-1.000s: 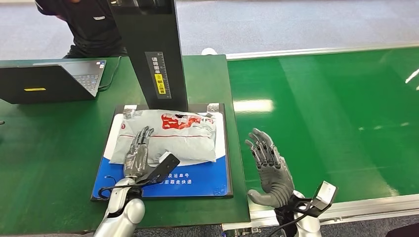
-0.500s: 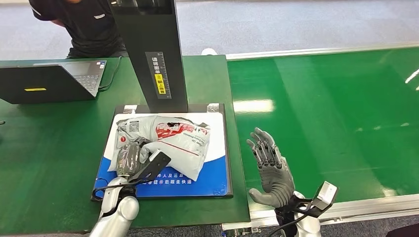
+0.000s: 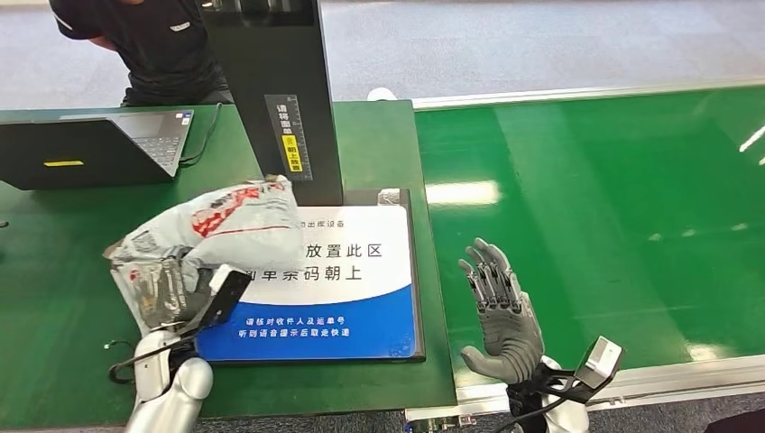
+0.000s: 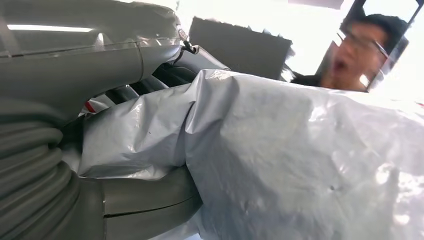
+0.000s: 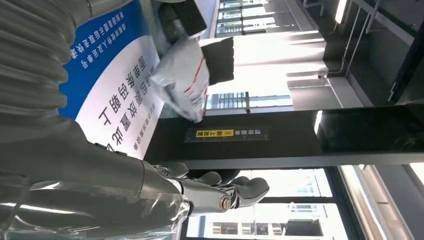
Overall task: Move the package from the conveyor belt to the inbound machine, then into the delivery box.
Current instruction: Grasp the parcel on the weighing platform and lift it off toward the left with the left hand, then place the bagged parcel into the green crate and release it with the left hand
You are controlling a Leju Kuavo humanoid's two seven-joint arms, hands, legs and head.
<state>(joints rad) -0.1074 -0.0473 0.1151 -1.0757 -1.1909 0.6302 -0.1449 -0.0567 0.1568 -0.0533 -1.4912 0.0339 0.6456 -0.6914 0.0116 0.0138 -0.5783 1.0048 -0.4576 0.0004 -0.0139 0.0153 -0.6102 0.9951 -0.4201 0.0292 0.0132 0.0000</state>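
Grey crinkled plastic package (image 3: pixel 212 225) is gripped in the left hand (image 3: pixel 167 293), lifted beside the blue-and-white scanner mat's (image 3: pixel 361 298) left edge; right hand (image 3: pixel 501 316) hovers beyond its right edge, fingers spread, holding nothing.

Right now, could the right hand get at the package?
Probably not easily. The left hand grips the package at the far left edge of the blue-and-white mat, while the right hand is open over the green belt, across the mat.

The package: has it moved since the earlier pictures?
Yes. The package, held by the left robot hand, has lifted off the scanner mat and shifted left, away from the black column.
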